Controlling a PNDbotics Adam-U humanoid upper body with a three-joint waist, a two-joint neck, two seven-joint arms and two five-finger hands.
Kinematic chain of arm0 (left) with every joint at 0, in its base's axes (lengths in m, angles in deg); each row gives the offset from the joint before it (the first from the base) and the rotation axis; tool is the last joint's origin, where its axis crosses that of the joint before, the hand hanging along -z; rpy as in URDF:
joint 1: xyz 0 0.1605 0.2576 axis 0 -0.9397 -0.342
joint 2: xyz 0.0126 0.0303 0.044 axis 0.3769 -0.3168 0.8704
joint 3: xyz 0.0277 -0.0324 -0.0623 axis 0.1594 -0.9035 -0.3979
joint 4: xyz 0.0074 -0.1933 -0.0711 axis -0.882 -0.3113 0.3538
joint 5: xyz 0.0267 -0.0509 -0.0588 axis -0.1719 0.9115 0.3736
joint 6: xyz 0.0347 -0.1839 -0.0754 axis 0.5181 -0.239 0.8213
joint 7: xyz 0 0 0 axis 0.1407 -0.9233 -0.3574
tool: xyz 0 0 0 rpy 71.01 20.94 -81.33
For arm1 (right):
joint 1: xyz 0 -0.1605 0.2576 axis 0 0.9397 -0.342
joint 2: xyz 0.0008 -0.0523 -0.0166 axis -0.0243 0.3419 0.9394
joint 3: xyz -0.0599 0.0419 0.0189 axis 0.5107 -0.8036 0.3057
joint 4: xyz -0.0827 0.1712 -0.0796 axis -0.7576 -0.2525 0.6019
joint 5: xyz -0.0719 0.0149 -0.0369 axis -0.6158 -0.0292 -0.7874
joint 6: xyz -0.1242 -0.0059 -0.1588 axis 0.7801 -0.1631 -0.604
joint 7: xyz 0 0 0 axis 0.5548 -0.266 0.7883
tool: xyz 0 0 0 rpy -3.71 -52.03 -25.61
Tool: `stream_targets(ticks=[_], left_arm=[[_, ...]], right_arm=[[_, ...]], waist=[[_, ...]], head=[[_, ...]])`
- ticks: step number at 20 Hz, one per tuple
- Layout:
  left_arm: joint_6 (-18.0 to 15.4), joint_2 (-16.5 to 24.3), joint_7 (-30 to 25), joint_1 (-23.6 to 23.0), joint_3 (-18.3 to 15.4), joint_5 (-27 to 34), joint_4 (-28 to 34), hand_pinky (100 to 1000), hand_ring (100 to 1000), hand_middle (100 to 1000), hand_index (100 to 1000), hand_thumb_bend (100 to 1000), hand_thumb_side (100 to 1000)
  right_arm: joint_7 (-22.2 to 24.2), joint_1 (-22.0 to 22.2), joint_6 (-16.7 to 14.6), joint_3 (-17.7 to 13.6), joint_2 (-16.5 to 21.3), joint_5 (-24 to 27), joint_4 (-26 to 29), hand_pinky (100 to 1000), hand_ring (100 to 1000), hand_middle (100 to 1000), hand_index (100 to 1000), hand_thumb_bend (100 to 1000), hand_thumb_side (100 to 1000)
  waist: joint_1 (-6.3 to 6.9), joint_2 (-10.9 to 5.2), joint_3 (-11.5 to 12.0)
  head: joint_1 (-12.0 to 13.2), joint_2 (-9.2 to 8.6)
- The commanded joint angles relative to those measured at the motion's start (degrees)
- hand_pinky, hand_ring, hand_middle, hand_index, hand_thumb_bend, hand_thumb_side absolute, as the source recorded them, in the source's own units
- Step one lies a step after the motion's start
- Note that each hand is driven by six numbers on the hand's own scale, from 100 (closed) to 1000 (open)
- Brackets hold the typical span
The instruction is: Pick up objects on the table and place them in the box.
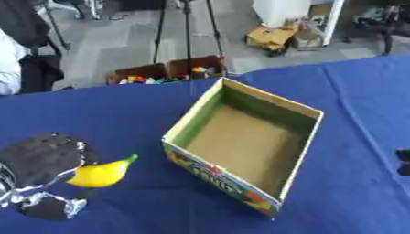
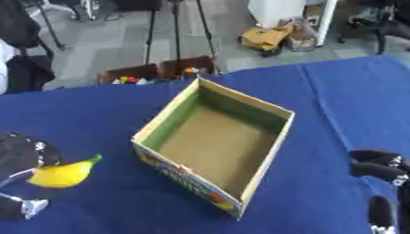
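a yellow banana [image 1: 102, 173] with a green tip is held by the left robot hand [image 1: 38, 176] at the lower left, above the blue bench [image 1: 120, 114]. the black and silver fingers are curled around the thick end of the banana, and its green tip is pointed up and toward the box. an open cardboard box [image 1: 244, 146] is set in the middle of the bench, just to the right of the banana but not touching it. the inside of the box is lined with green walls and a brown floor, and nothing can be seen in it. bright fruit pictures are printed on the near outside wall. the right robot hand [image 2: 383, 176] is seen at the lower right edge in the right eye view, well apart from the box, with nothing held; its dark fingers are kept fairly straight and spread. past the far edge of the bench, a brown crate [image 1: 168, 71] filled with small coloured things is seen on the floor.
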Motion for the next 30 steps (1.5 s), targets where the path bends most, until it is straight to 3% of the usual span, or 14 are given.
stream_targets(ticks=[1,18,30], left_arm=[[1.07,2.12,-0.21,1.00,-1.77,0.85,1.82,620,678,609,697,100,407],[4.03,2.45,-1.67,3.09,-4.89,2.30,7.63,609,665,599,686,100,409],[3.40,0.53,-2.95,8.79,-5.11,3.09,9.11,615,668,602,683,100,408]], right_arm=[[-6.66,0.00,-6.30,-0.64,1.55,0.83,0.87,619,674,494,688,100,929],[-6.75,0.29,-6.22,-0.75,1.86,1.52,0.87,619,674,495,689,100,929],[-6.43,0.46,-6.31,-0.59,2.46,2.14,0.87,619,674,496,690,100,930]], waist=[[-0.10,-1.25,-0.07],[0.00,-1.89,-0.27],[0.67,-2.52,-1.13]], head=[[-0.19,0.07],[-0.23,-0.18],[-0.09,-0.07]])
